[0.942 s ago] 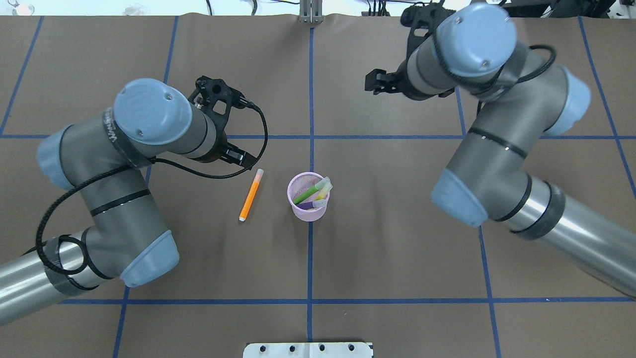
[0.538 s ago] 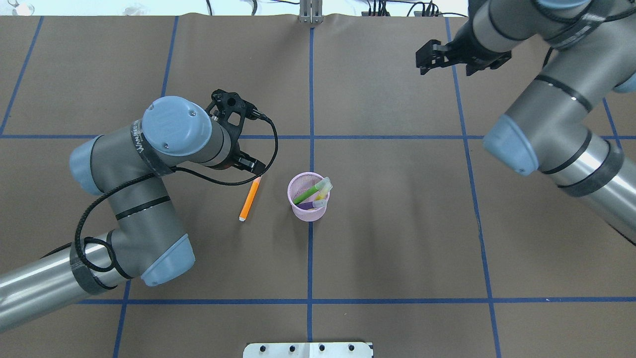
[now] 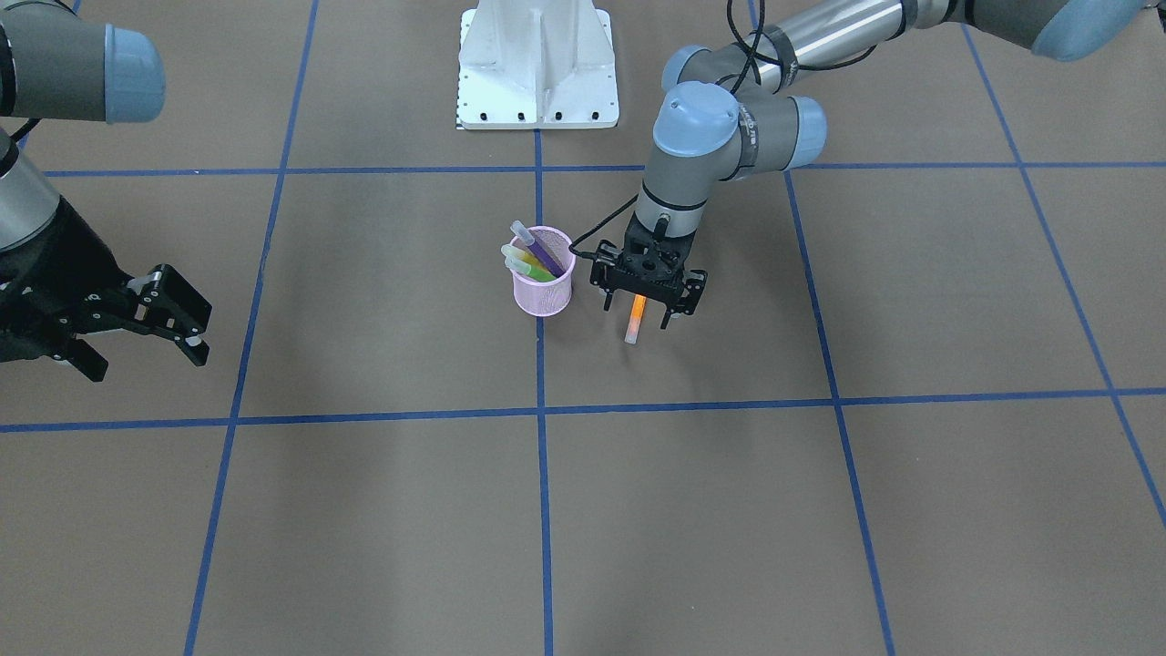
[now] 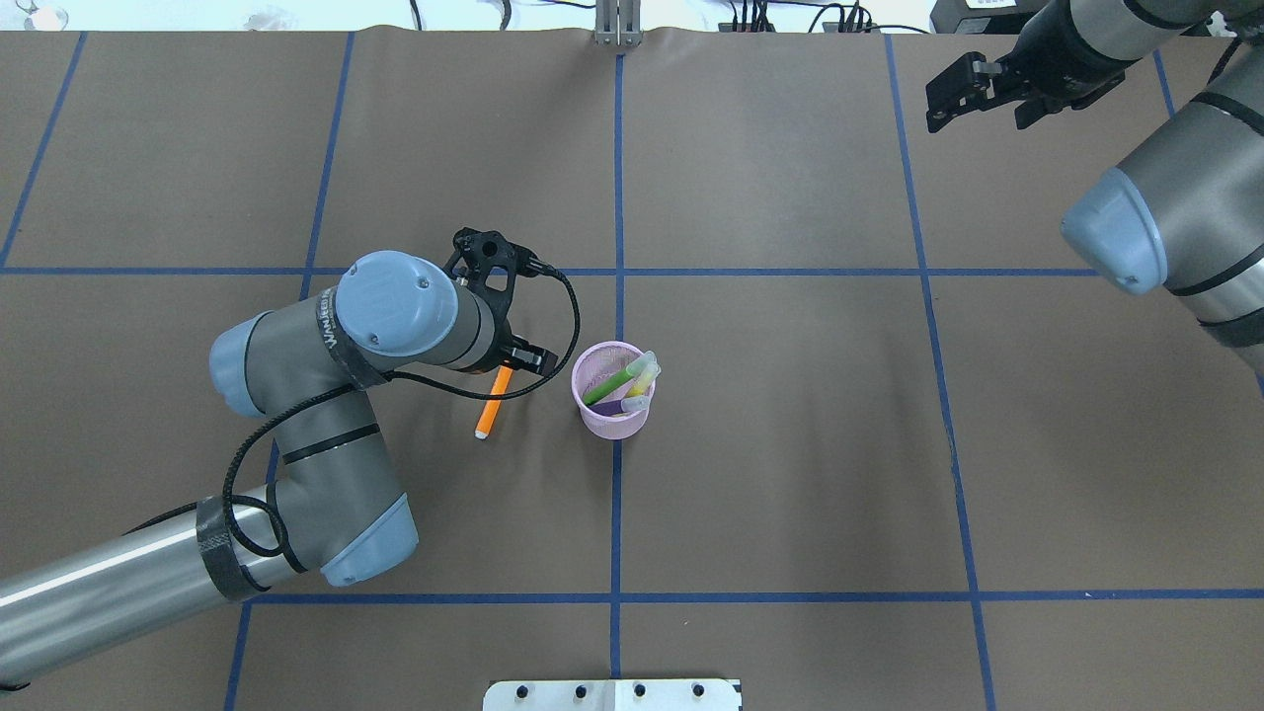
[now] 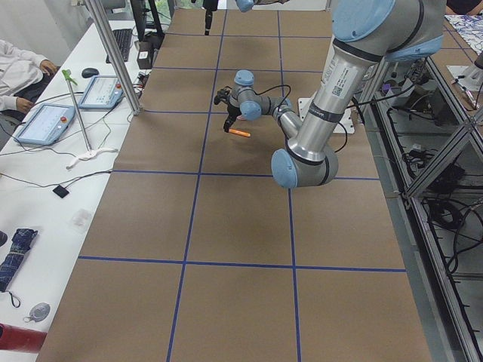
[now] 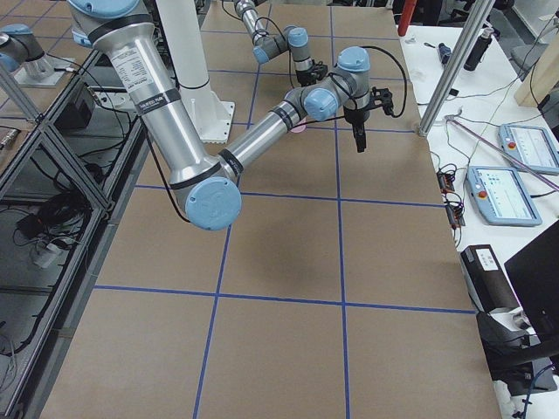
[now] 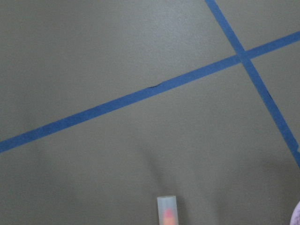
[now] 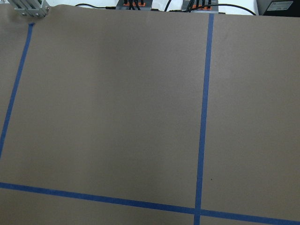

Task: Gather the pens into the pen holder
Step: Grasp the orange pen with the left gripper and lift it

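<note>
In under a second the left gripper (image 4: pixel 515 361) has swung across the counter (image 4: pixel 790 474) from a spot beside the orange pen (image 4: pixel 490 405) to directly over it. Its fingers (image 3: pixel 667 316) now stand on either side of the pen's capped half, and that end has gone from sight beneath the wrist in the overhead view. The left elbow has followed it inward. Meanwhile the right gripper (image 4: pixel 938 107) has pulled away from the middle toward the far right corner.

No text can be read with certainty; the white letters on the black band (image 4: pixel 334 336) of the left arm (image 4: pixel 316 464) are too blurred.
</note>
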Available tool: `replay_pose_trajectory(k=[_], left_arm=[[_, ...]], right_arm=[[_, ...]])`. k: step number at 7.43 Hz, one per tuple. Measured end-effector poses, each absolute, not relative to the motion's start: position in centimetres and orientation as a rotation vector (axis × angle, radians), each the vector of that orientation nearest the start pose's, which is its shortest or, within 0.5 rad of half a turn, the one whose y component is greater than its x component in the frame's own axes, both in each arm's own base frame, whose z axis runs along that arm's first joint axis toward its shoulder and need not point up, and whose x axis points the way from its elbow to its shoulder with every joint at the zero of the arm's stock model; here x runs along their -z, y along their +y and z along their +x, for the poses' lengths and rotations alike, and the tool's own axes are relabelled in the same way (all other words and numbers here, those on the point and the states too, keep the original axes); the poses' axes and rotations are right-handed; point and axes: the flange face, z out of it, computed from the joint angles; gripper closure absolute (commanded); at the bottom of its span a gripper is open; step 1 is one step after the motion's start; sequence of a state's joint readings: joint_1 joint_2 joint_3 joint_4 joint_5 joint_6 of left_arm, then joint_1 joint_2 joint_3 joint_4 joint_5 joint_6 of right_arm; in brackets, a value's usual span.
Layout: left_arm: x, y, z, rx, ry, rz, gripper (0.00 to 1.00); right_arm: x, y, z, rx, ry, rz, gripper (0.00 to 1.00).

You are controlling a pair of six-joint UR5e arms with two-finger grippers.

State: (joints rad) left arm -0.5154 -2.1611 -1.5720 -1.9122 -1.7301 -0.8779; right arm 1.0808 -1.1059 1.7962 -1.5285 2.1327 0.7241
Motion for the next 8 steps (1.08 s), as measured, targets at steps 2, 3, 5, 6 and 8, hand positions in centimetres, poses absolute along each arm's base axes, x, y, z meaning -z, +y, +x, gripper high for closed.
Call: replay_pose_trajectory(k=[2,3,5,6,8], left_arm=[[-27.9,-43.85,56.0,-0.233,0.855,0.388,0.29],[-28.12,-43.57,56.29,-0.235,0.853,0.383,0.35],[-28.45,-43.47,56.53,-0.238,0.848,0.378,0.64],[-28.53,-43.47,56.6,-0.241,0.846,0.377,0.89],[-28.51,-43.47,56.62,-0.248,0.845,0.38,1.0]], right_arm=[[-28.94,-58.78,-22.22,-0.012,-0.845,0.28,0.0],[-28.95,-58.78,-22.21,-0.012,-0.844,0.279,0.0],[-28.96,-58.78,-22.21,-0.012,-0.844,0.28,0.0],[-28.95,-58.78,-22.21,-0.012,-0.844,0.28,0.0],[-28.97,-58.78,-22.2,-0.013,-0.845,0.28,0.0]])
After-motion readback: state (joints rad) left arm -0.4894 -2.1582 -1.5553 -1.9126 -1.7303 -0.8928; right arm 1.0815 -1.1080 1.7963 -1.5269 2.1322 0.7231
